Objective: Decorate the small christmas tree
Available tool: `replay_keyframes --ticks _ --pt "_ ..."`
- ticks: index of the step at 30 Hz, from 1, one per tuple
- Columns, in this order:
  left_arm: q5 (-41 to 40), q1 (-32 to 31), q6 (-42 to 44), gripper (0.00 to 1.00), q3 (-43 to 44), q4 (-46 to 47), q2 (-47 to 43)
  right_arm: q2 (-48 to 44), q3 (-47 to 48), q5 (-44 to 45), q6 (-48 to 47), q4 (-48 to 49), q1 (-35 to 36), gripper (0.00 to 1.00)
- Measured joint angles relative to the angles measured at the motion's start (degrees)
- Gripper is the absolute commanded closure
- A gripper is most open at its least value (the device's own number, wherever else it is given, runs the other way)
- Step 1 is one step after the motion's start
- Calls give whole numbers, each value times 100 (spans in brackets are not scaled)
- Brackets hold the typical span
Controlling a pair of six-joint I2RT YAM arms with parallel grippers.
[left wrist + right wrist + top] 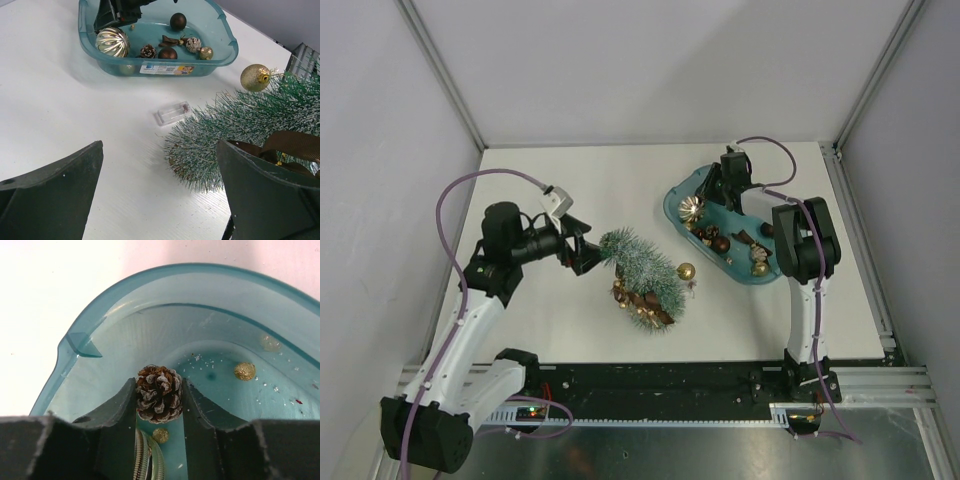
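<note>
Tree: the small christmas tree (645, 275) apparently lies on its side on the table (570, 180), between the left gripper (585, 248) and the teal tray (210, 64). A gold ball (255, 77) sits against its branches.
Left gripper: jaws spread wide, just beside the tree.
Right gripper (160, 396): inside the tray, jaws pinching a pinecone (159, 390).
Sticker (164, 69): on the tray's outer wall, print too small to read.

You'll see a teal plastic tray (216, 57) on the white tabletop (60, 100). A small clear plastic case (171, 112) lies near it
</note>
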Motion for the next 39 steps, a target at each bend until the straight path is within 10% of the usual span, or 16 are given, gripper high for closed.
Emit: replay_keyframes --ticks 11,39 --pt "-48 170 372 0 33 -667 -319 -616 -588 162 -170 -146 -20 87" --pt "417 -1141 1537 0 -354 -1305 422 -8133 -3421 -2138 -527 -1967 -229 71"
